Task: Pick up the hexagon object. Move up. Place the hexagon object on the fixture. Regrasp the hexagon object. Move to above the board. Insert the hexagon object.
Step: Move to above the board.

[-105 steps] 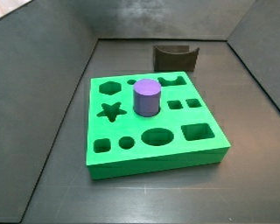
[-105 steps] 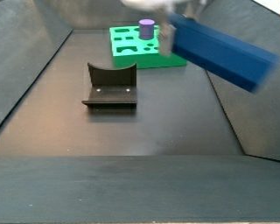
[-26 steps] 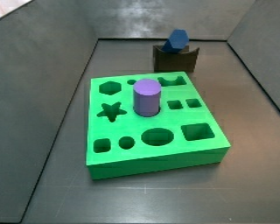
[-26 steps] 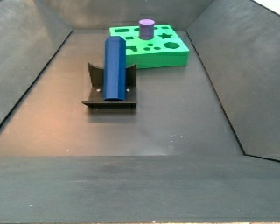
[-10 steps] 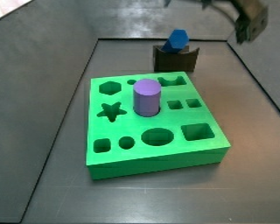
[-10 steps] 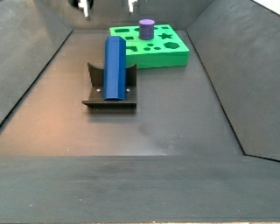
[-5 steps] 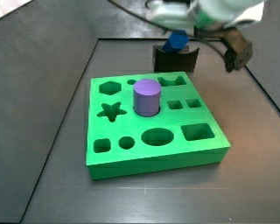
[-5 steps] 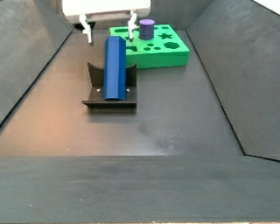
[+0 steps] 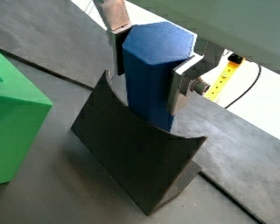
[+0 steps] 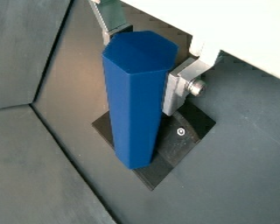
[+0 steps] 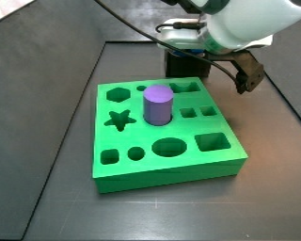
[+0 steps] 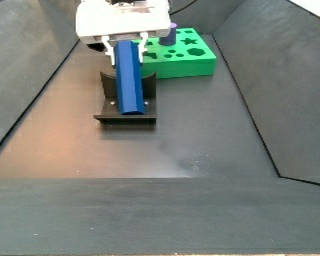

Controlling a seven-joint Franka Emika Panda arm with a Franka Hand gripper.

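The hexagon object (image 9: pixel 154 83), a long blue bar, lies in the notch of the dark fixture (image 9: pixel 130 162), leaning up along its bracket (image 12: pixel 128 78). My gripper (image 9: pixel 150 70) is down over the bar's upper end, and its silver fingers (image 9: pixel 182 83) press against two opposite sides in both wrist views (image 10: pixel 178 85). In a side view the gripper (image 11: pixel 198 52) and arm hide the bar, with the fixture (image 11: pixel 181 66) showing below. The green board (image 11: pixel 166 177) lies in front of the fixture.
A purple cylinder (image 11: pixel 157 104) stands in one hole of the board. In a side view the board (image 12: pixel 192 64) lies just behind the fixture (image 12: pixel 123 112). Grey sloping walls enclose the dark floor. A cable trails from the arm.
The gripper has come down from above the fixture onto the bar's upper end. Its fingers, spread wide half a second ago, now sit against the bar's sides.
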